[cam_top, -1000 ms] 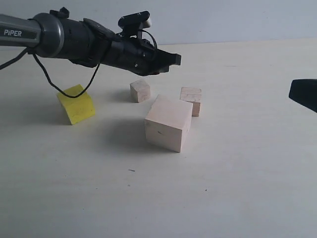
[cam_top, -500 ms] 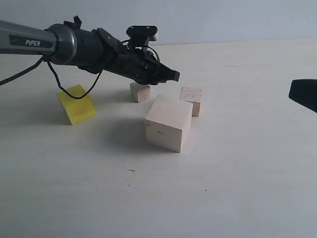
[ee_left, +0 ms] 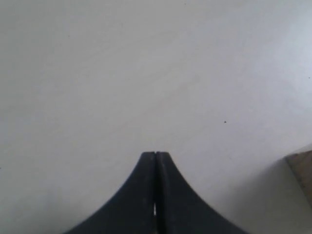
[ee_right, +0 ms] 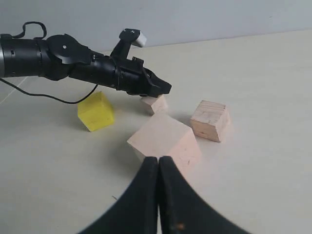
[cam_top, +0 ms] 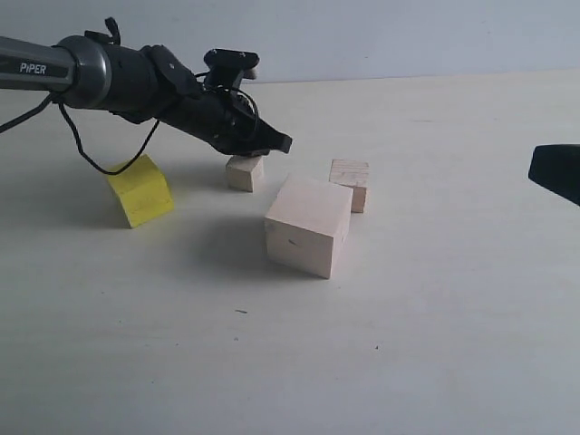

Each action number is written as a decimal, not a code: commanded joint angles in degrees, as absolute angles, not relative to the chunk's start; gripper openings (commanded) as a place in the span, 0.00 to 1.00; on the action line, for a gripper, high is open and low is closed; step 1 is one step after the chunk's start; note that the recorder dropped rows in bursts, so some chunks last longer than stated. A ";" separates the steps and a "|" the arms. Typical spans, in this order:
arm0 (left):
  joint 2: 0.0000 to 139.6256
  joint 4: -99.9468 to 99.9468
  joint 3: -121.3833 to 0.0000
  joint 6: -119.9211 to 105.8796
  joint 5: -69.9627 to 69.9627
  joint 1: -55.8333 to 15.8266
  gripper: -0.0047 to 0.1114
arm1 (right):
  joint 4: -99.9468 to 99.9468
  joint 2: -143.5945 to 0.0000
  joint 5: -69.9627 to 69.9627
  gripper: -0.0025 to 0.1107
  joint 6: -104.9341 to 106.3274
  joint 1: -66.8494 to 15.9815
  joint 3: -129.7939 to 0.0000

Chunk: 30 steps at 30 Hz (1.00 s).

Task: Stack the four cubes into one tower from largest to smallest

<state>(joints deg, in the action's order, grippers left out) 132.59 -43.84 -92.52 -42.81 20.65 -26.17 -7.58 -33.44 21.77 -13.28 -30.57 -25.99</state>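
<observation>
Four cubes lie apart on the table. The large pale wood cube (cam_top: 308, 227) (ee_right: 165, 139) is in the middle. The yellow cube (cam_top: 140, 190) (ee_right: 96, 111) lies tilted to the left. One small wood cube (cam_top: 350, 181) (ee_right: 209, 120) stands just behind the large one. The other small wood cube (cam_top: 245, 172) (ee_right: 155, 103) sits directly under the tip of my left gripper (cam_top: 283, 143) (ee_left: 155, 154), which is shut and holds nothing. My right gripper (ee_right: 158, 158) (cam_top: 555, 172) is shut and empty, off to the right and pointing at the large cube. No tower stands.
The left arm (cam_top: 136, 77) stretches low over the table from the left, its cable hanging above the yellow cube. The pale tabletop (cam_top: 408, 344) meets a wall at the back.
The left gripper has swung down and to the left. The small wood cube under its tip has shifted left and turned. The right gripper has not moved.
</observation>
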 commanded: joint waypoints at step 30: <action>119.56 -30.55 -69.85 -38.71 16.74 -22.27 0.04 | -7.52 -33.46 21.26 0.02 -13.19 -30.68 -26.40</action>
<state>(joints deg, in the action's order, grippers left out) 120.69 -31.22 -71.72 -38.88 17.92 -22.86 -7.58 -33.44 21.77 -13.28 -30.57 -25.99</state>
